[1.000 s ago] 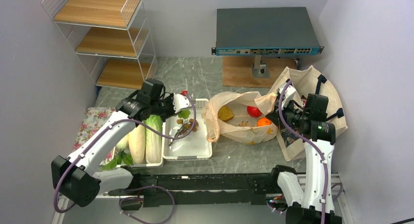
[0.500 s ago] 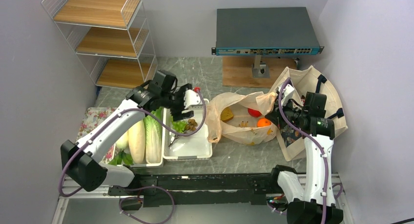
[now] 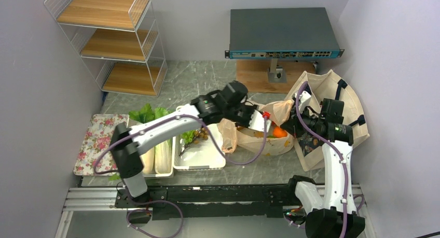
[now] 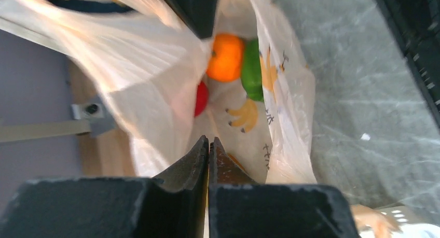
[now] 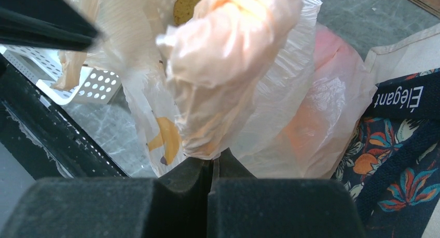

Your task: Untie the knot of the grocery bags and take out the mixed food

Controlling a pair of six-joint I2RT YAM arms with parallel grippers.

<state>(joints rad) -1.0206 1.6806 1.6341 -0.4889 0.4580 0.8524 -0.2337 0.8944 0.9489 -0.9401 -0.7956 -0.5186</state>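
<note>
The peach-beige plastic bag (image 3: pixel 259 139) lies open on the table, and no tied knot shows. My right gripper (image 5: pixel 211 157) is shut on a bunched fold of the bag's rim (image 5: pixel 228 67) and holds it up beside the canvas tote (image 3: pixel 340 93). My left gripper (image 4: pixel 208 139) is shut and empty, reaching into the bag's mouth (image 3: pixel 258 124). Inside the bag are an orange (image 4: pixel 224 56), a green item (image 4: pixel 252 69) and a red apple (image 4: pixel 201 98). A bread slice (image 5: pixel 188 4) shows behind the fold.
Two white trays sit at the left: one (image 3: pixel 167 173) holds cabbage and radishes (image 3: pixel 154 152), the other (image 3: pixel 207 160) holds a leafy green and a stemmed bunch of small brown fruit. A floral tray (image 3: pixel 96 142), a wire shelf (image 3: pixel 114 41) and a network switch (image 3: pixel 283 33) stand around.
My left arm has swung right from the white tray to the plastic bag's mouth, its gripper now shut. The right gripper has kept its hold on the bag's rim.
</note>
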